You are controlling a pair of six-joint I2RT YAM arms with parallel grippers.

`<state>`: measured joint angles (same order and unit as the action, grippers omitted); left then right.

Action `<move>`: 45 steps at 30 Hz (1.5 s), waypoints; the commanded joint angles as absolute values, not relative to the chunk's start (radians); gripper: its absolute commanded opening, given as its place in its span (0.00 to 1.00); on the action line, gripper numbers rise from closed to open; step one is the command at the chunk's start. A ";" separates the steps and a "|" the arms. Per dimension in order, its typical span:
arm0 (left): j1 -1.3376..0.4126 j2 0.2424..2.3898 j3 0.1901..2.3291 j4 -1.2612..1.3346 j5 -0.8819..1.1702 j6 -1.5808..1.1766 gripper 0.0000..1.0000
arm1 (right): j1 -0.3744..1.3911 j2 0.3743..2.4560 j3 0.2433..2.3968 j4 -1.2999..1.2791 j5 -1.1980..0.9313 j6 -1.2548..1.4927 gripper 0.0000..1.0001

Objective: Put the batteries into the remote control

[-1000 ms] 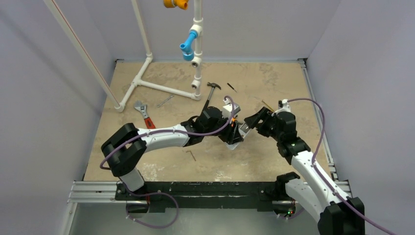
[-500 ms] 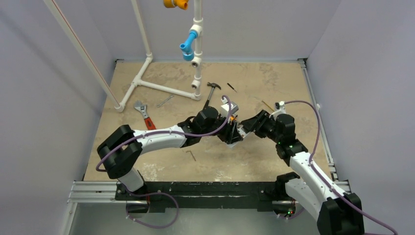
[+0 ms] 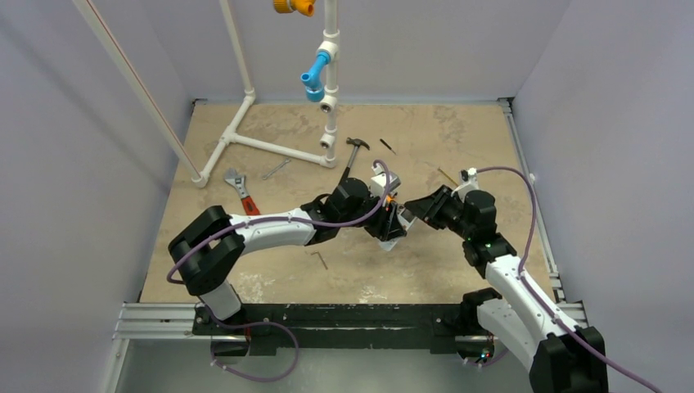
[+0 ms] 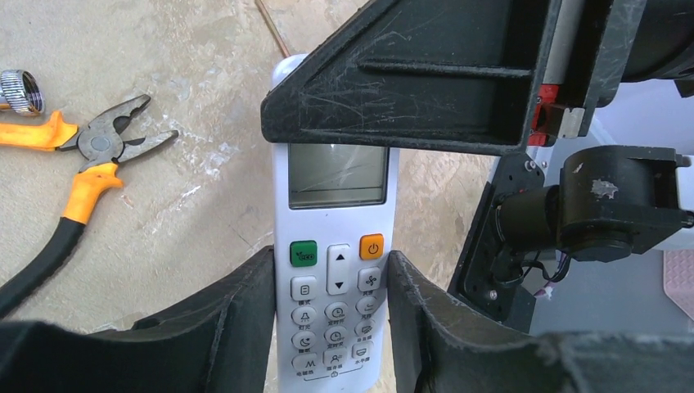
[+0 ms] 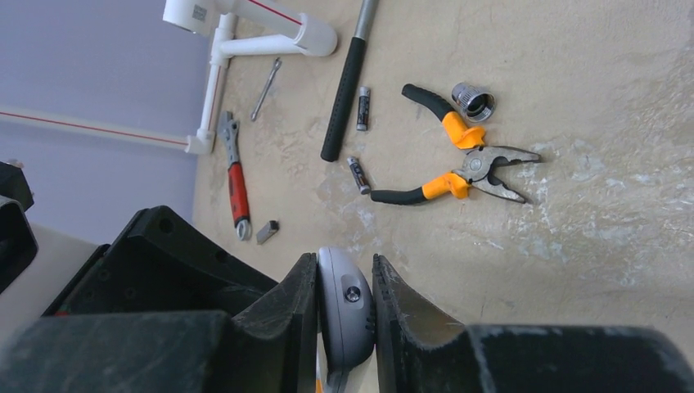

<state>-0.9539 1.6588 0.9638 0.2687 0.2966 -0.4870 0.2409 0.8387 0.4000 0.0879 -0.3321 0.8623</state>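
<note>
Left gripper point(image 4: 330, 260) and right gripper point(image 5: 344, 262) clamp the remote control point(image 4: 337, 176) (lengthwise between them); batteries point(image 5: 358, 174) lie beyond the right's tips.

Both arms are extended inward above the worktop, with the wrists set close together. The left gripper point(image 4: 331, 274) is clamped across the remote control point(image 4: 337, 176), and the right gripper point(image 5: 344, 274) is closed on its end.

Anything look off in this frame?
Nothing damaged or spilled. One oddity: the left gripper and right gripper both clamp the remote control, while both batteries lie loose on the table by the hammer handle and pliers, leaving no gripper free to fetch them.
</note>
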 commanded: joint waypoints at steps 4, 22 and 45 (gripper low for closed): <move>-0.950 1.703 1.031 0.247 0.240 -0.441 0.49 | 0.244 0.842 0.479 0.030 -0.284 0.864 0.00; -0.962 1.752 1.109 0.193 0.247 -0.408 0.54 | 0.243 0.900 0.497 0.017 -0.324 0.875 0.00; -0.931 1.728 1.092 0.288 0.312 -0.602 0.00 | 0.244 0.565 0.546 -0.186 -0.103 0.677 0.73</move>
<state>-0.9611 1.7561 1.0916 0.2035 0.2920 -0.4896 0.2420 0.6559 0.4911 -0.1364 -0.1867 0.8059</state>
